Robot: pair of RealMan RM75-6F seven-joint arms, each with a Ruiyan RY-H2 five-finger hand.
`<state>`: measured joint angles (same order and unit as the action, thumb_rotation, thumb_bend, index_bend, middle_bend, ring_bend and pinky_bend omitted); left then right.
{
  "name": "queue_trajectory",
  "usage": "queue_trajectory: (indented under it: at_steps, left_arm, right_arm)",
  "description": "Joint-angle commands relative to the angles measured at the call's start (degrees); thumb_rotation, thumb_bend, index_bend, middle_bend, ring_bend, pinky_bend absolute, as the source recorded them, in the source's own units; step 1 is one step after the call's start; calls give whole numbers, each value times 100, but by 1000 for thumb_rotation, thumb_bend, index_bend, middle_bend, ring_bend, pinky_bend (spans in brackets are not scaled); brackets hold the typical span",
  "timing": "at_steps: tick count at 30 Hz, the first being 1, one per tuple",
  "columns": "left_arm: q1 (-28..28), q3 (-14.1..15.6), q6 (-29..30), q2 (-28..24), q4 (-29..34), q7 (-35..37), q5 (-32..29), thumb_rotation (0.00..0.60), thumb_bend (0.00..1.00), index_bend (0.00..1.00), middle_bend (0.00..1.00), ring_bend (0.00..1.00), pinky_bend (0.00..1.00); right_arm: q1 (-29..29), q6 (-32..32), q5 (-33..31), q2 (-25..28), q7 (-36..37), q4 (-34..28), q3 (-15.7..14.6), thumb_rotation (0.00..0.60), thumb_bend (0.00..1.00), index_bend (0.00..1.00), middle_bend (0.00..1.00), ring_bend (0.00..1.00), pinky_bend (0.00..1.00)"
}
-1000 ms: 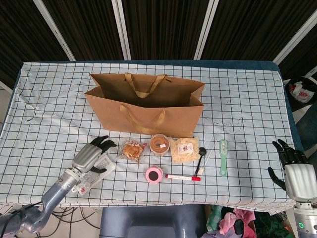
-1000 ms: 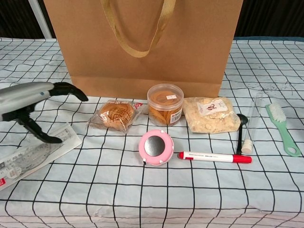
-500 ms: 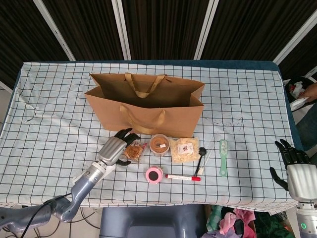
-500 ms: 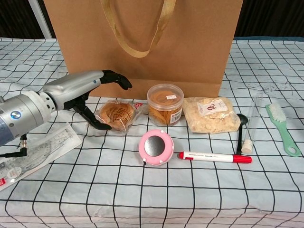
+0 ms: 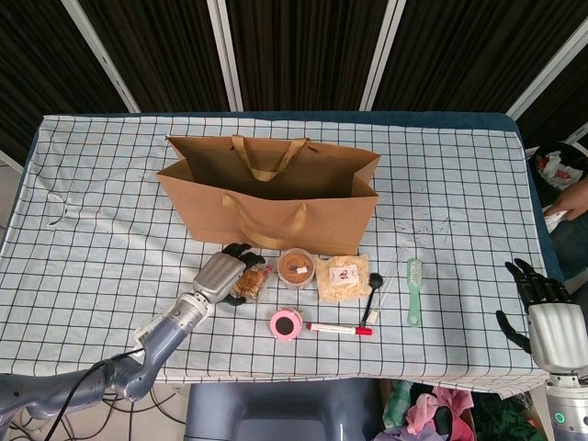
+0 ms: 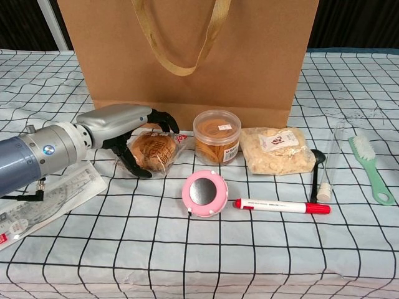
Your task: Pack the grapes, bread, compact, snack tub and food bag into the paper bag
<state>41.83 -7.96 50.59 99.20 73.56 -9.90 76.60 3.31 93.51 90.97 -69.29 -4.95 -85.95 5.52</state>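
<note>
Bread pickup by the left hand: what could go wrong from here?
The left hand wraps the wrapped bread; the slick wrapper could slip on lifting. The snack tub stands close beside it and may get knocked. The paper bag stands upright right behind, so its rim could catch the hand.

The chest view cuts off the paper bag [image 6: 187, 56] at the top, the left hand [image 6: 121, 124] covers part of the wrapped bread [image 6: 153, 151], and the bag's inside is out of sight.

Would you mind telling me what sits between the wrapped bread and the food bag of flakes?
The snack tub stands between the bread and the food bag, clearest in the chest view.
</note>
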Motion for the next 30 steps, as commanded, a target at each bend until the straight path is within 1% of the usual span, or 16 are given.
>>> queue_trajectory:
  at_steps: [1,6,11,15,18,21,24,27,30]
  left_arm:
    - [47,13,56,-9,-40,10,45,600,211,311,372,212,245]
    - [52,144,218,-143,-13,117,360,600,280,388,452,284,312]
    - [-67,148,679,-349,233,286,626,600,308,420,477,293,324]
    - [-242,210,1259,-713,775,540,1040,600,309,413,474,293,316]
    - [-356,311,1754,-1200,1575,750,1563,600,308,415,475,293,316]
    - [-364,315,2138,-1502,2129,780,2072,600,307,413,478,293,316]
    - [-375,203,2504,-1748,2538,479,2492,600,306,412,476,293,312]
    - [-357,-44,2671,-1938,2926,197,2557,600,305,410,463,283,311]
    - [-228,-470,2690,-2087,3210,31,2388,600,305,408,457,279,311]
  right_arm:
    - [-3,11,-5,4,11,-2,7,600,255,133,130,241,277]
    - [-4,25,12,26,112,-36,6,600,255,133,130,241,277]
    - [0,20,36,33,109,-48,-5,600,256,133,130,241,277]
    - [-7,40,33,39,88,-64,1,600,256,133,130,241,277]
    - [-9,20,-17,27,53,-61,16,600,255,132,130,241,277]
    - [1,-23,-25,5,11,-53,1,600,255,132,130,241,277]
    - [13,-50,-17,-6,-27,-54,-9,600,255,132,130,241,276]
    - [10,-42,-27,-16,-41,-51,-4,600,256,132,130,241,276]
    - [9,-44,-40,-18,-45,-39,2,600,255,132,130,241,277]
